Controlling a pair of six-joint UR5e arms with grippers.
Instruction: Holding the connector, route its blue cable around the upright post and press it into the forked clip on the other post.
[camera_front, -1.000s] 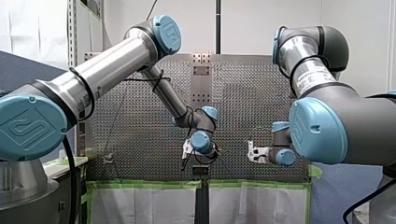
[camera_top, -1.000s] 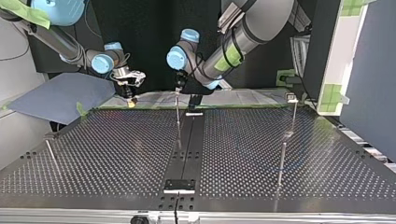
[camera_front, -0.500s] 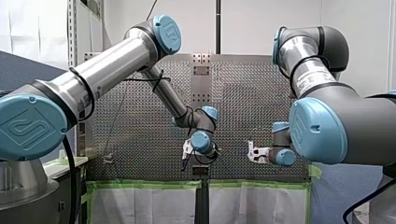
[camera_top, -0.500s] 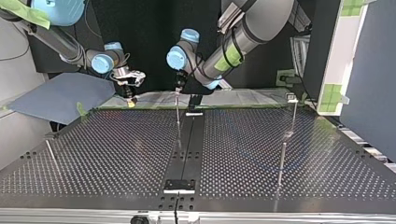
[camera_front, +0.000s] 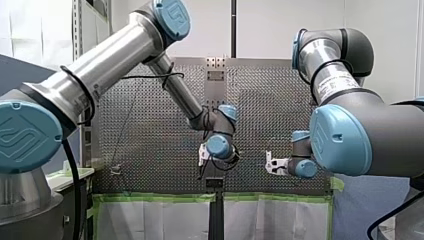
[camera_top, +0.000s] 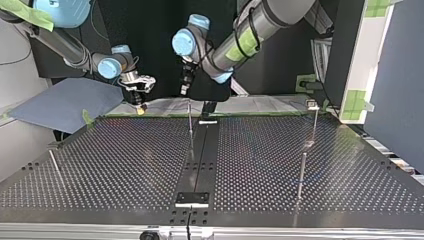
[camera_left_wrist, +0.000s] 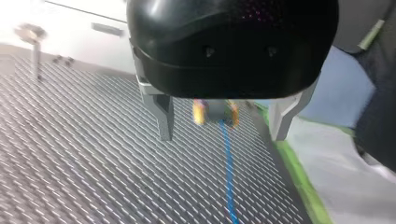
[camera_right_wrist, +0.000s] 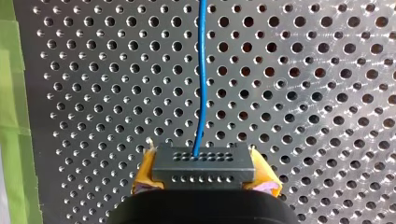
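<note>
My left gripper (camera_left_wrist: 222, 137), metal fingers (camera_left_wrist: 164, 116) spread wide apart, hangs above the perforated table (camera_left_wrist: 84, 154); ahead, framed between those fingers, my right gripper (camera_left_wrist: 215, 115) clamps a grey connector (camera_left_wrist: 215, 108) with yellow pads (camera_left_wrist: 200, 112), and the blue cable (camera_left_wrist: 228, 172) trails over the table.

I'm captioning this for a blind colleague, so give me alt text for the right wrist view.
My right gripper, with yellow pads, is shut on a dark grey rectangular connector. A thin blue cable runs from it straight ahead over the perforated metal table, with green tape along one edge.
</note>
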